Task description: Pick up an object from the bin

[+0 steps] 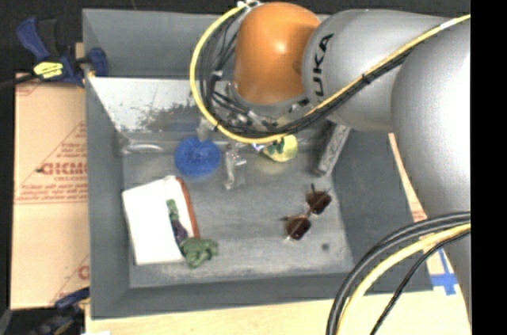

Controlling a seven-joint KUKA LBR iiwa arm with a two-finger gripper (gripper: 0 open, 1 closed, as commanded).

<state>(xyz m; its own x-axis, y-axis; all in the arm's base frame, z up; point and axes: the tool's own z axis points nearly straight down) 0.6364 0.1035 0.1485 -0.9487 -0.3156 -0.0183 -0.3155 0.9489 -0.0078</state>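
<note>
My gripper (230,173) hangs below the orange wrist cover, near the middle of the bin and low over its floor. Just to its left lies a blue round ruffled thing (196,157), close to the gripper; whether they touch I cannot tell. A yellow and white rounded thing (280,148) lies just to the right, partly hidden under the wrist. Nothing shows in the gripper.
A grey flat bar (329,149) leans at the right wall. Brown sunglasses (307,215) lie at the front right. A white book with an orange edge (152,221) lies at the front left, with a green toy figure (195,248) on its near corner.
</note>
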